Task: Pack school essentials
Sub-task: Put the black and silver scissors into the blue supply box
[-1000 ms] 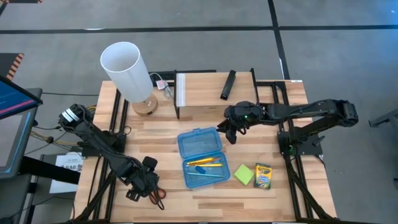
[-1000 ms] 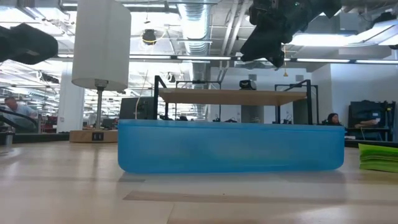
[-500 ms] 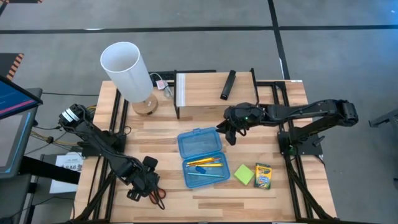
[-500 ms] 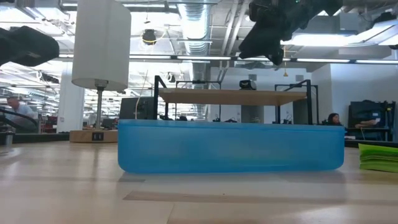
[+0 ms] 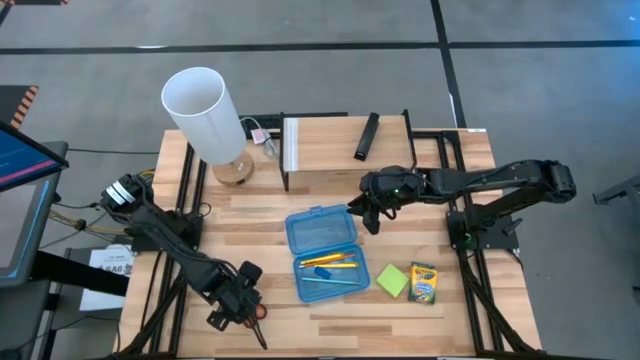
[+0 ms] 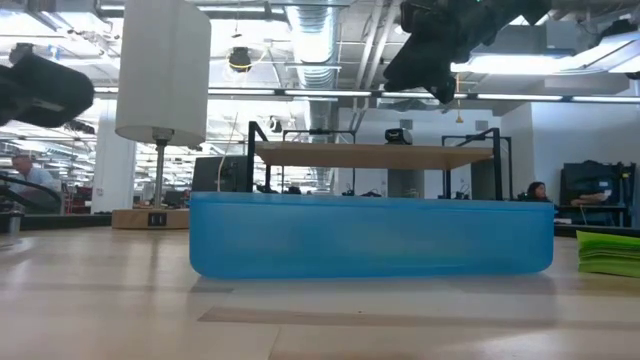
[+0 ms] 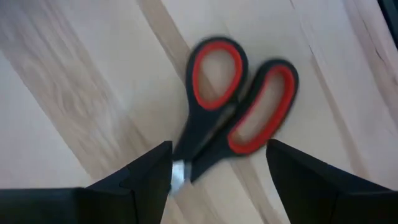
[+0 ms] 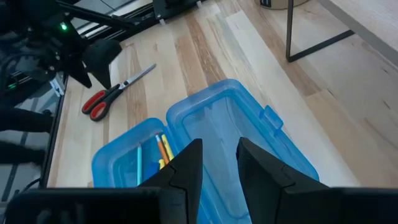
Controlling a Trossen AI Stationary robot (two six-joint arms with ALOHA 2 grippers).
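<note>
While hanging low over the near-left part of the pale wooden slatted bench (image 5: pixel 270 210), left gripper (image 5: pixel 237 303) with jaws spread, the red-handled black scissors (image 7: pixel 233 106) lying flat on the wood just ahead of and between them, not yet pinched. Handles of the scissors toward the bench's near edge, blades running under the gripper.

Right gripper (image 5: pixel 367 212) poised above the far right corner of the open translucent blue plastic pencil case (image 5: pixel 322 251), jaws slightly parted and holding nothing. In the case's near tray, yellow and orange pencils (image 5: pixel 330 261) lying side by side, with a pale blue pen (image 5: pixel 335 281) beneath them and a tiny blue eraser (image 5: pixel 321 272) between. Far half of the case bare.

Just right of the case, a square green sticky-note pad (image 5: pixel 392 280) flat on the bench, and touching or nearly touching its right side a yellow-green cardboard crayon box (image 5: pixel 424 283).

At the far left, a tall white cylindrical lamp (image 5: pixel 205 113) on a round wooden base; on the raised far shelf, a slim black bar (image 5: pixel 367 136).
</note>
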